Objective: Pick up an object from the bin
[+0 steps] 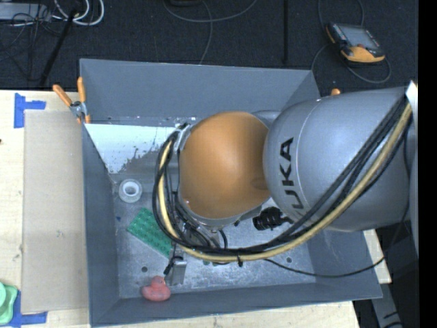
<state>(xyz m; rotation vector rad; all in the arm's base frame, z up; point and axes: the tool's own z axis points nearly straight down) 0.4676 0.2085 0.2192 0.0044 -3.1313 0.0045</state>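
Camera view: hand (176,270), pink lump (156,290) near wall (273,302)

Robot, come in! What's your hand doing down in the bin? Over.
Hand low in the bin, beside a pink lump at the near wall. Green bumpy piece close by. White ring farther off.
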